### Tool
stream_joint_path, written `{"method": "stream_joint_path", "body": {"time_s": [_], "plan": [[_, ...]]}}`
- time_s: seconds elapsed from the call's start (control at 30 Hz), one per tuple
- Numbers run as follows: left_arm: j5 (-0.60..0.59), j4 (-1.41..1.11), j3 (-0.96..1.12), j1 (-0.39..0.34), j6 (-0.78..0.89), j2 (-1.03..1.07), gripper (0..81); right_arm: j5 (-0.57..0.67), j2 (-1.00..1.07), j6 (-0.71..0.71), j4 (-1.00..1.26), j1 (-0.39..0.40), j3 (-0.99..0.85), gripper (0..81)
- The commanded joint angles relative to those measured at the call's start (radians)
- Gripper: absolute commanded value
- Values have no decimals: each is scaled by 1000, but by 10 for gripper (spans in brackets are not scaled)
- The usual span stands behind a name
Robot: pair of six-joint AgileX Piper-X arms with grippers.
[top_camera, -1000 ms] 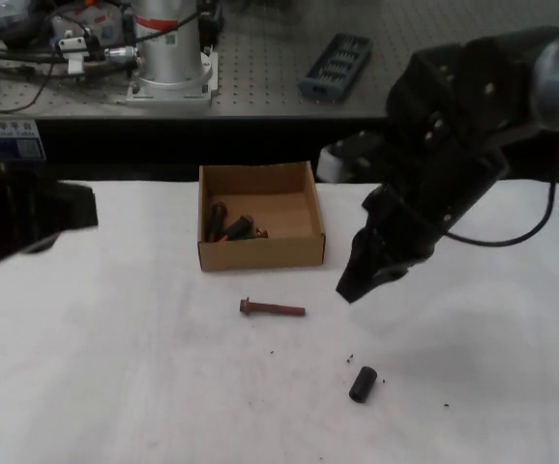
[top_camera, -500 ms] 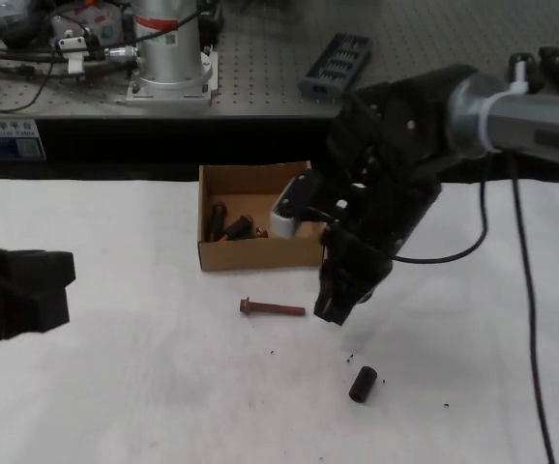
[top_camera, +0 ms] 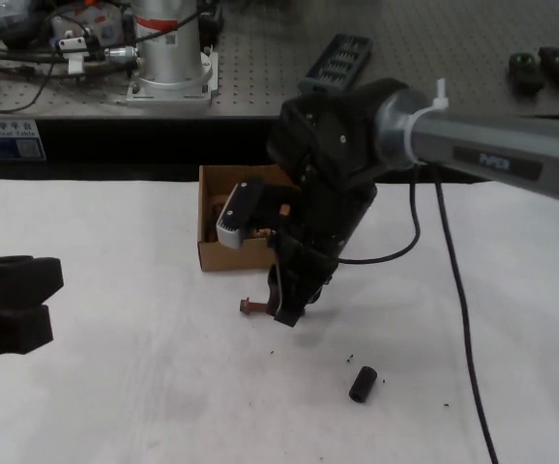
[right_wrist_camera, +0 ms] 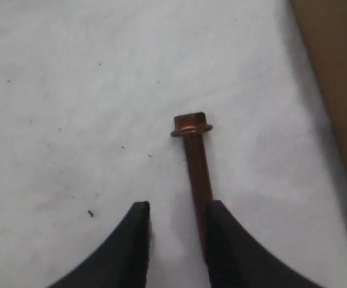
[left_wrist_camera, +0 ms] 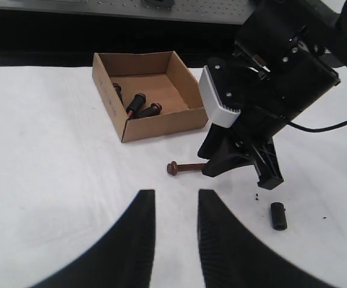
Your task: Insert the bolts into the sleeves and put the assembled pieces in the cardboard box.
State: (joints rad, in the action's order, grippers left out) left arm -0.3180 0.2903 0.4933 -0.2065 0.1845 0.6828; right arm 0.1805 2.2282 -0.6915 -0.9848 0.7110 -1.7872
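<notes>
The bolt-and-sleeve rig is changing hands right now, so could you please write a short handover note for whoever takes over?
Right gripper: open, low over the loose bolt, not gripping it.
Left gripper: open, holding nothing, back from the work.
Loose sleeve: lying on the white bench cover, apart from the bolt.
Done: a few pieces lie in the cardboard box.
Left: grip the bolt, insert it into the sleeve, box the piece.
</notes>
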Motion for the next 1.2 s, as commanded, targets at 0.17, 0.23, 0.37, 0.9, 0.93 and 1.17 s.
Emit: {"method": "stream_joint_path", "body": {"time_s": [0.17, 0.23, 0.37, 0.9, 0.93, 1.17], "plan": [[-2, 3, 4, 3, -12, -61, 188, -18, 39, -27, 1, 1, -50, 237], [-2, 7, 4, 3, -12, -63, 188, -30, 50, -27, 1, 2, -64, 237], [-2, 29, 4, 3, -15, -63, 188, -38, 62, -59, 1, 2, -72, 237], [-2, 74, 4, 3, -65, -63, 188, -37, 64, -58, 9, 40, -65, 229], [-2, 74, 4, 3, -65, -63, 188, -37, 68, -55, 9, 42, -64, 228], [-2, 74, 4, 3, -65, -63, 188, -40, 100, -20, -2, 41, -64, 165]]}}
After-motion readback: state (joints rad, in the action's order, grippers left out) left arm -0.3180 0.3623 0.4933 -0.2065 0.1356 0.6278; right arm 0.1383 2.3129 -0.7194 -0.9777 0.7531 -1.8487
